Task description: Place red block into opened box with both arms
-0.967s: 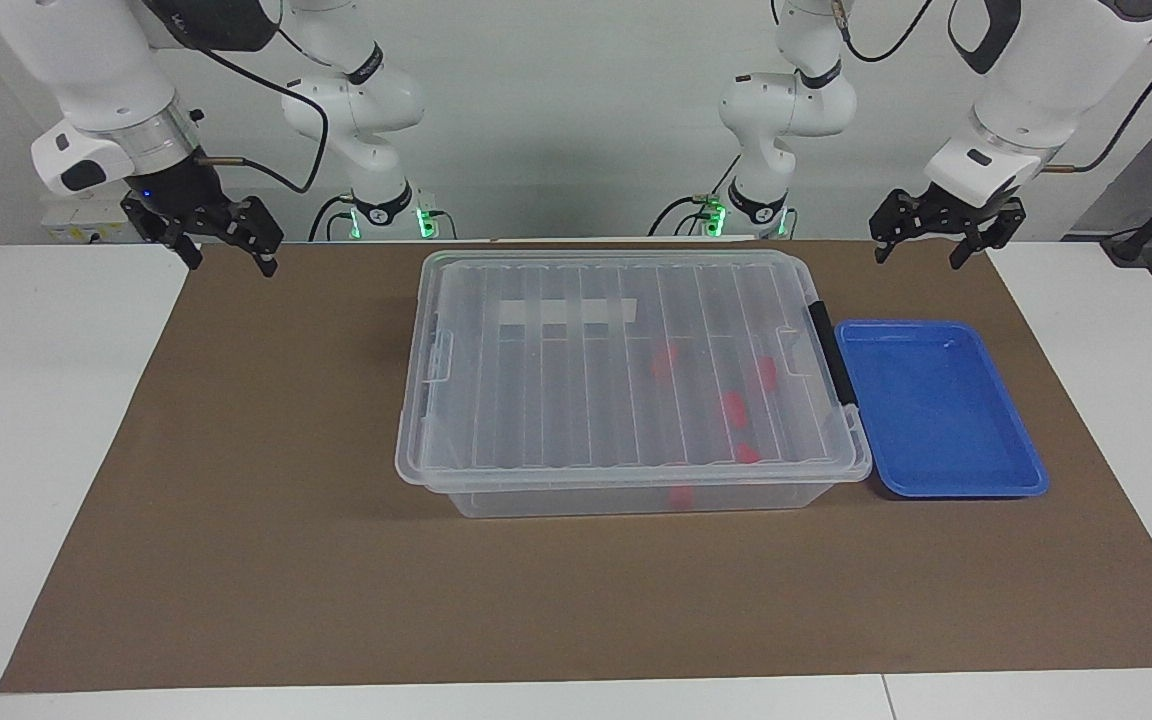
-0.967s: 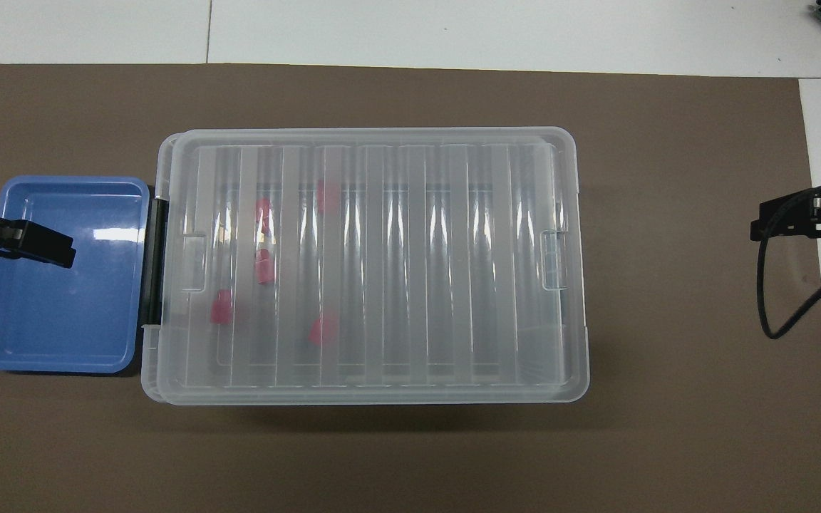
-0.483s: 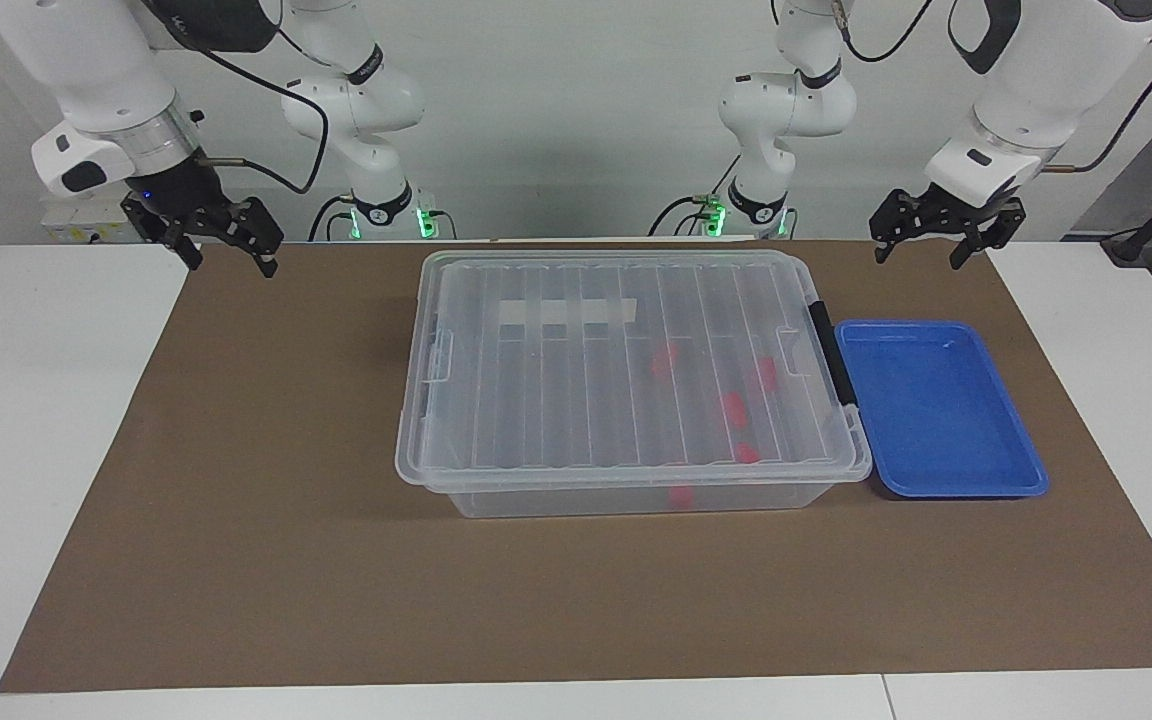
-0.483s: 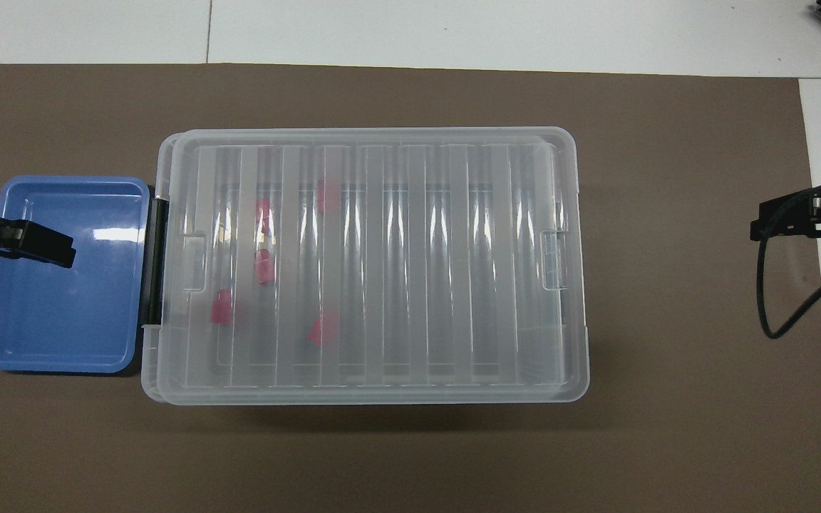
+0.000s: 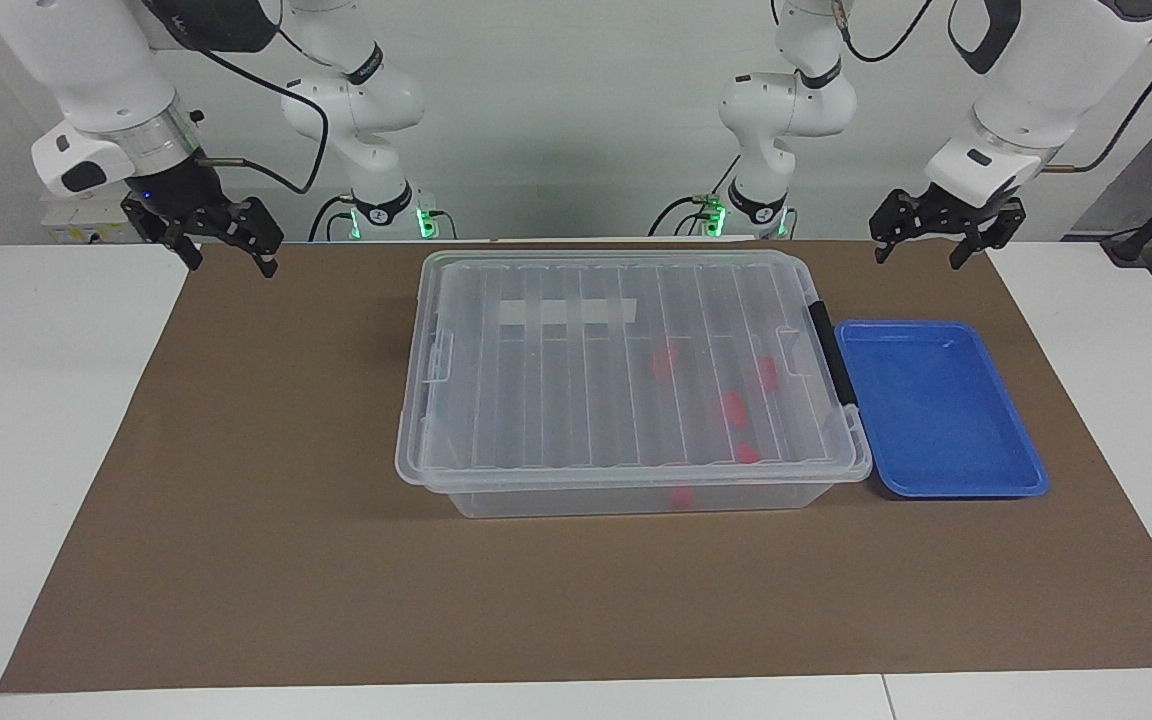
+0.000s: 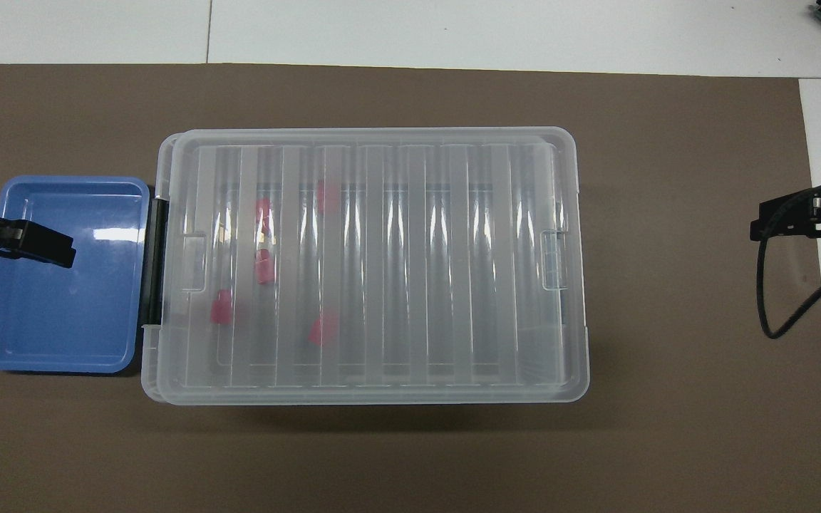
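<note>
The box point(image 5: 626, 380) point(image 6: 364, 263) stands mid-mat with its ribbed clear lid lying shut on it. A black latch handle point(image 5: 831, 350) is at the end toward the left arm. Several red blocks point(image 5: 733, 408) point(image 6: 264, 267) lie inside, seen through the lid, in the half toward the left arm. My left gripper point(image 5: 919, 258) point(image 6: 40, 246) hangs open and empty high in the air, overlapping the blue tray in the overhead view. My right gripper point(image 5: 234, 264) point(image 6: 795, 221) hangs open and empty over the mat's edge at the right arm's end.
A shallow blue tray point(image 5: 941, 410) point(image 6: 61, 313) with nothing in it sits beside the box's handle end. A brown mat point(image 5: 266, 520) covers the white table. A black cable point(image 6: 763, 299) loops above the right gripper.
</note>
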Available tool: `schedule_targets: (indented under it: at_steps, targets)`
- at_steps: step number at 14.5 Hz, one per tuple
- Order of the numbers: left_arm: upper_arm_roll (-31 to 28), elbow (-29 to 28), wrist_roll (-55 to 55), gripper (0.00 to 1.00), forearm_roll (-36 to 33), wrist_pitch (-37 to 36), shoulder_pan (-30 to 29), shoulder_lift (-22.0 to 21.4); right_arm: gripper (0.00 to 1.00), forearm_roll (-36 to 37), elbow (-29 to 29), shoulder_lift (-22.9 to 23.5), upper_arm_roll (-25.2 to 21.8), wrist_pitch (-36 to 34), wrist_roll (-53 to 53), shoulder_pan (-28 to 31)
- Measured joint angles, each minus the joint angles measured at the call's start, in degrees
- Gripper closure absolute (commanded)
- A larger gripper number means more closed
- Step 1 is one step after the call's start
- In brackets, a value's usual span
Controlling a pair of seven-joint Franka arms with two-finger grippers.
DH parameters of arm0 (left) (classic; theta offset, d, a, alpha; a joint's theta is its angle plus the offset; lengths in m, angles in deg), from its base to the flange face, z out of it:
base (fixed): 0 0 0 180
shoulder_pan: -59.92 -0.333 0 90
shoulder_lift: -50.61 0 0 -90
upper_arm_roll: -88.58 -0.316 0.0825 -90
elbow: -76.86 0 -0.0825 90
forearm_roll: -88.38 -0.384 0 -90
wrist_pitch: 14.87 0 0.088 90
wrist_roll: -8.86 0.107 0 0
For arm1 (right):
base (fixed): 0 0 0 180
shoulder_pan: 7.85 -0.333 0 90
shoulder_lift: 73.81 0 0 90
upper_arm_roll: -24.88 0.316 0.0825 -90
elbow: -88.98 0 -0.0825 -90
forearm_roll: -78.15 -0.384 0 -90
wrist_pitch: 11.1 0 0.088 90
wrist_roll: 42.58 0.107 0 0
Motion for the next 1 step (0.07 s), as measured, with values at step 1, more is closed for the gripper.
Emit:
schedule_targets:
  at_steps: [1]
  targets:
    - [0.00, 0.00, 0.00, 0.00, 0.00, 0.00, 0.00, 0.00, 0.00, 0.00, 0.00, 0.00, 0.00, 0.00, 0.00, 0.00]
